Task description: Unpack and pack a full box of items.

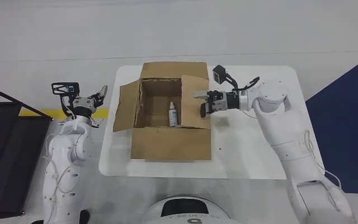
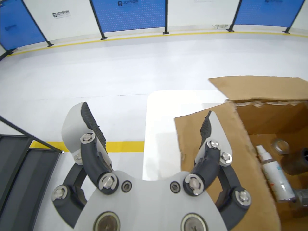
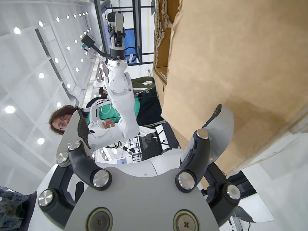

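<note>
The spray bottle (image 1: 173, 113) in the cardboard box (image 1: 170, 144) looks light and slippery; I would take its body crosswise. The right gripper (image 1: 205, 104) and the left gripper (image 2: 146, 111) both have fingers apart, empty.

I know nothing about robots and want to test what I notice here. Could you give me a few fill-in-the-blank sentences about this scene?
1. The cardboard box stands on a white ___.
2. A white spray bottle lies ___ the box.
3. The left gripper is open and holds ___.
4. The right gripper, beside the box, has its fingers ___.
Missing words: table; inside; nothing; open.
</note>
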